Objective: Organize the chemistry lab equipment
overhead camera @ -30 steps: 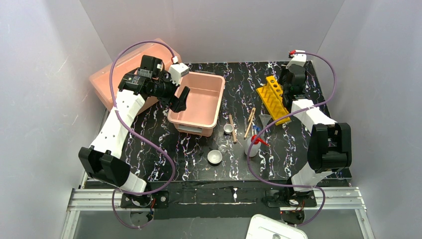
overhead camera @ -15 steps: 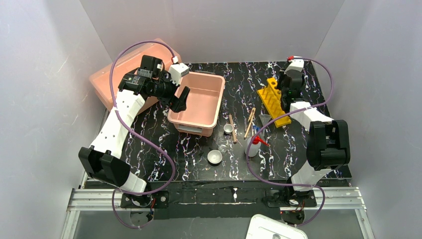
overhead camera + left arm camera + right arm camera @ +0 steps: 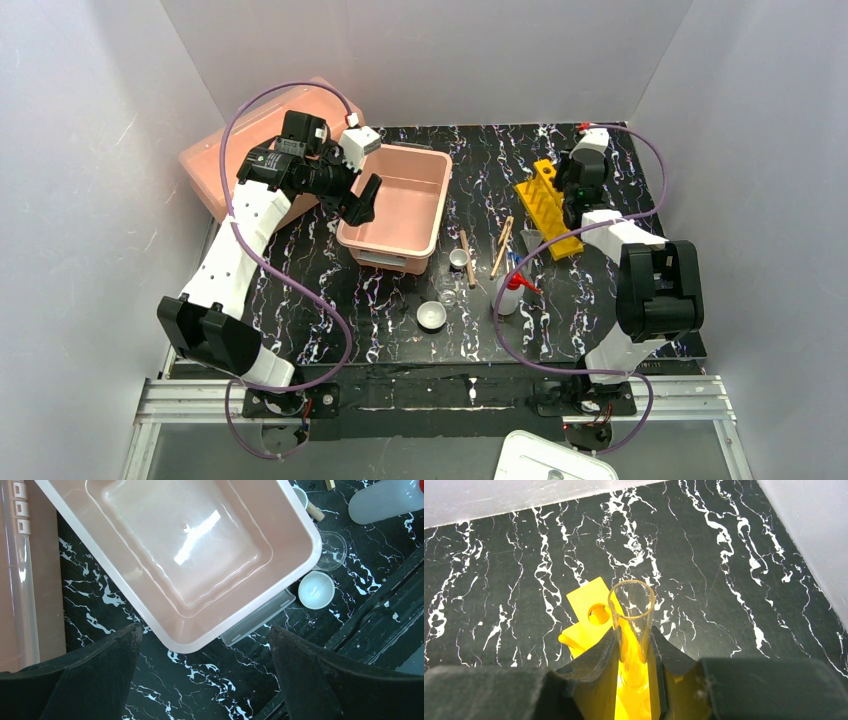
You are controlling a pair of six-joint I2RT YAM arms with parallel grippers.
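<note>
A clear glass tube (image 3: 631, 615) stands upright between the fingers of my right gripper (image 3: 633, 645), which is shut on it just above the far end of the yellow holed rack (image 3: 589, 612). In the top view the right gripper (image 3: 573, 190) hangs beside the rack (image 3: 545, 195). My left gripper (image 3: 205, 630) is open and empty over the near corner of the pink tub (image 3: 300, 535). On the table lie the white squeeze bottle (image 3: 509, 295), white dish (image 3: 432, 316), two tiny beakers (image 3: 458, 258), wooden sticks (image 3: 501, 245) and clear funnel (image 3: 531, 241).
A large pink lidded box (image 3: 215, 160) sits at the back left, close behind the left arm. The pink tub (image 3: 440, 200) holds nothing. White walls close in the table on three sides. A purple cable loops over the table beside the squeeze bottle.
My right gripper has moved down with the tube, closing in over the rack's far end. The left arm has not moved.
</note>
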